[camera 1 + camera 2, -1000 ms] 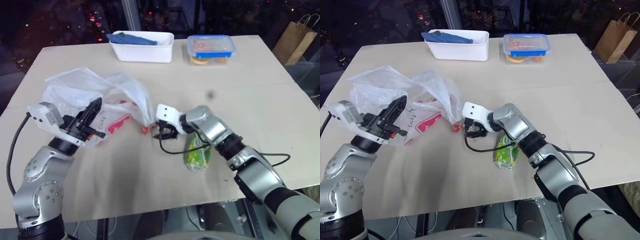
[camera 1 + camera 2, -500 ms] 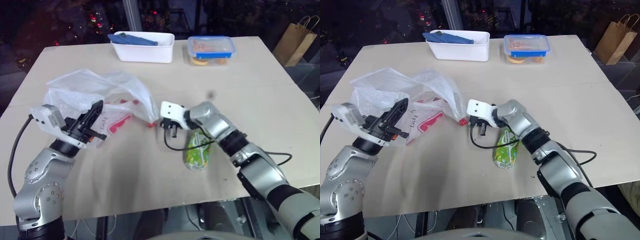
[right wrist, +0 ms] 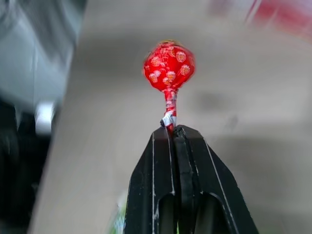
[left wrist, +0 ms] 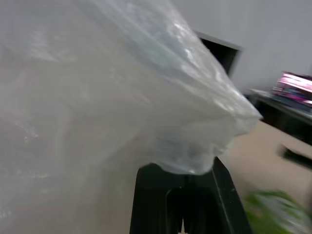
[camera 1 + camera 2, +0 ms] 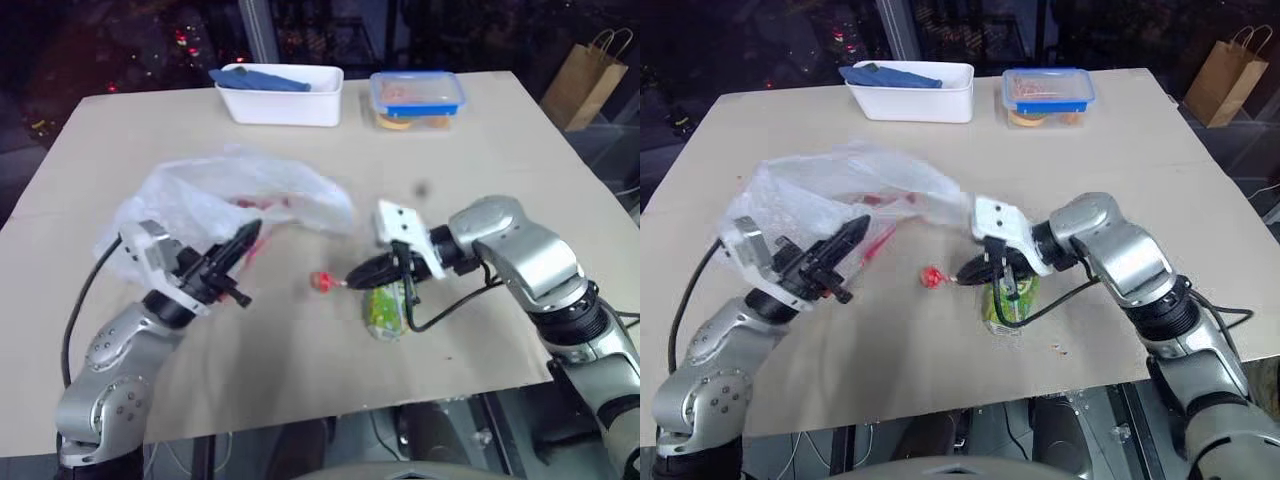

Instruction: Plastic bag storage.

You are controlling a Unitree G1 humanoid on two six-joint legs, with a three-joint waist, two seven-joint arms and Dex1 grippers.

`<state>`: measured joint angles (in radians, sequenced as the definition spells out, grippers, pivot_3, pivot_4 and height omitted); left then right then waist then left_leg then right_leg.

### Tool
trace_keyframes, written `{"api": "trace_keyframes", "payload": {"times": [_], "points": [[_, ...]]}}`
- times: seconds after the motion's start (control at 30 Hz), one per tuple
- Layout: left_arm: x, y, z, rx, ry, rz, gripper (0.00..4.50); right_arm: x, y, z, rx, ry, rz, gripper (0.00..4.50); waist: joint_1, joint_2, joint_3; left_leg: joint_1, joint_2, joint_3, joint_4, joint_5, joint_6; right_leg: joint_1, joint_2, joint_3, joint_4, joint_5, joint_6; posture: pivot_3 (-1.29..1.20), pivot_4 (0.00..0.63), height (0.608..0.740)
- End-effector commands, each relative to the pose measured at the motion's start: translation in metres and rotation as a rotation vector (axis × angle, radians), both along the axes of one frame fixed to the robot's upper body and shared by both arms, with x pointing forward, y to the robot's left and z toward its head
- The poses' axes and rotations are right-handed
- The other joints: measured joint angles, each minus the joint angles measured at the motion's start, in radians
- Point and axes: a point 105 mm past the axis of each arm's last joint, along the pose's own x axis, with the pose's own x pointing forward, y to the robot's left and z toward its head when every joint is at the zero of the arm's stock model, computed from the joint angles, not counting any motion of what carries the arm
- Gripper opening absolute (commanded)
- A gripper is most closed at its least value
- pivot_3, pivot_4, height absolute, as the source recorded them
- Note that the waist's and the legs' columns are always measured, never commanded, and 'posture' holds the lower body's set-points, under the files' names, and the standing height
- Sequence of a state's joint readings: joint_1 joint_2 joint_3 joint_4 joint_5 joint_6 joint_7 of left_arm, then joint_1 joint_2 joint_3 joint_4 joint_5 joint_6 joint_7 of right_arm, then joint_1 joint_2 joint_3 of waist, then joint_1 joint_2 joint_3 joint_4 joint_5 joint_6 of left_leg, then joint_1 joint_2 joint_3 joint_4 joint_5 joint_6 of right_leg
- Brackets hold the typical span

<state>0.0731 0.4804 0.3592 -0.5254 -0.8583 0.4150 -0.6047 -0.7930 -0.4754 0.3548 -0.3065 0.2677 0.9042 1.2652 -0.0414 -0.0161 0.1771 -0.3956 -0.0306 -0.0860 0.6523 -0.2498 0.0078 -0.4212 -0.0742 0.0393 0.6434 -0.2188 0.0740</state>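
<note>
Loading step: the left gripper (image 5: 243, 236) has its fingers pinched on the plastic bag (image 5: 235, 200), lifted off the bench (image 5: 500, 170). The right gripper (image 5: 352, 279) pinches a red lollipop (image 5: 321, 282) (by its stick); next it needs carrying into the bag's mouth.

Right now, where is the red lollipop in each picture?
Left eye view: lollipop at table centre, just off the right gripper.
Right eye view: lollipop, between the bag and the green packet.
Left wrist view: not to be made out.
Right wrist view: lollipop upright, its stick pinched in the shut fingers.
Shared landmark: the green packet beside it.
</note>
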Motion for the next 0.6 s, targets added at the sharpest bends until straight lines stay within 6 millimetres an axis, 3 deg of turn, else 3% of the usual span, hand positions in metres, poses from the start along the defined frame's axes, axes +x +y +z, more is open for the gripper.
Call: {"api": "trace_keyframes", "payload": {"times": [0.03, 0.17, 0.27, 0.33, 0.6], "points": [[-0.016, -0.004, 0.005, -0.008, -0.013, -0.080, 0.00, 0.019, 0.016, 0.034, 0.130, -0.050, -0.171, 0.03, 0.000, 0.000, 0.000, 0.000, 0.001, 0.000, 0.000, 0.000, 0.000, 0.000, 0.001, 0.000, 0.000, 0.001, -0.001, 0.00, 0.150, 0.740], [-0.025, -0.003, 0.003, -0.018, 0.003, -0.128, 0.00, 0.051, 0.028, 0.028, 0.099, -0.158, -0.313, 0.03, 0.003, 0.000, 0.000, 0.000, 0.001, 0.000, 0.000, 0.001, -0.001, 0.000, 0.001, 0.000, 0.000, 0.001, -0.002, 0.00, 0.150, 0.740], [-0.030, -0.001, 0.002, -0.013, 0.013, -0.140, 0.00, 0.067, 0.036, 0.034, 0.104, -0.216, -0.358, 0.03, 0.004, 0.000, 0.000, 0.000, 0.000, 0.000, 0.000, 0.001, -0.001, 0.000, 0.001, 0.000, -0.001, 0.001, -0.002, 0.00, 0.150, 0.740], [-0.033, 0.001, 0.000, -0.010, 0.020, -0.138, 0.00, 0.077, 0.052, 0.041, 0.124, -0.244, -0.372, 0.03, 0.000, 0.000, 0.000, 0.000, 0.000, 0.000, 0.000, 0.001, -0.001, 0.000, 0.001, 0.000, -0.001, 0.001, -0.002, 0.00, 0.150, 0.740], [-0.031, -0.003, 0.002, -0.024, -0.003, -0.116, 0.00, 0.057, 0.122, 0.056, 0.173, -0.345, -0.177, 0.03, -0.002, 0.001, 0.000, -0.001, 0.002, 0.001, -0.003, 0.001, -0.002, -0.003, 0.003, 0.001, -0.001, 0.001, -0.003, 0.00, 0.150, 0.740]]}}
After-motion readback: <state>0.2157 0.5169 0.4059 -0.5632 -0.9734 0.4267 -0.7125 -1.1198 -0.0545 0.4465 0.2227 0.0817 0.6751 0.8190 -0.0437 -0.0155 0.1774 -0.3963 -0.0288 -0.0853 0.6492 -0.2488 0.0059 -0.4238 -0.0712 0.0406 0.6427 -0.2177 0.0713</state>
